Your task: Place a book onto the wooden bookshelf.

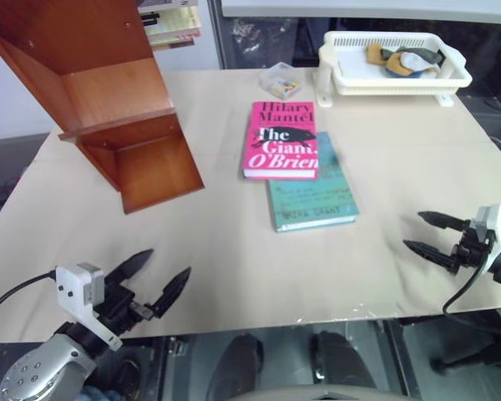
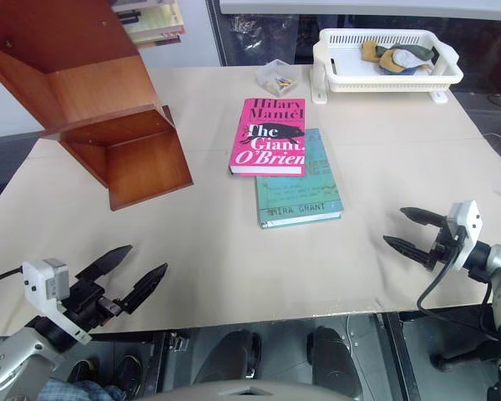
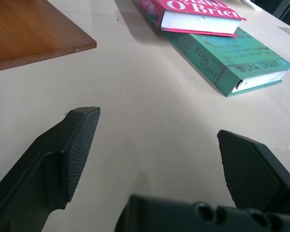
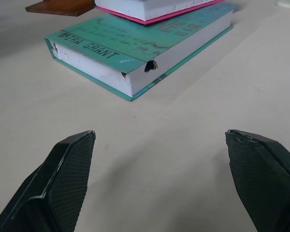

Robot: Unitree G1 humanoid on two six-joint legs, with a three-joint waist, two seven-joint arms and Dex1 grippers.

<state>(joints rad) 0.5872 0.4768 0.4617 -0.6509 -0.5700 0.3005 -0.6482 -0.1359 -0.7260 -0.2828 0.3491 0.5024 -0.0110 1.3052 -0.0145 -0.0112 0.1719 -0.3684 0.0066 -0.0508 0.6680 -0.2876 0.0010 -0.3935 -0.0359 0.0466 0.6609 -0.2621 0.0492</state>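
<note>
The pink book (image 1: 282, 139), titled in white and black with a dark animal pictured, is lying partly stacked on a teal book (image 1: 311, 190) mid-tabletop (image 1: 234, 251), which is covered in beige. The wooden bookshelf (image 1: 108, 109) is standing well apart, leftward. Both the left tool (image 1: 154, 280) and right tool (image 1: 426, 234) are being held spread apart, empty.

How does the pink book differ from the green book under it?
The pink book lies on top, farther from the robot; the green book lies on the table, partly covered. The pink cover shows large title lettering; the green book's page edge has a torn notch. Both lie flat and closed.
</note>
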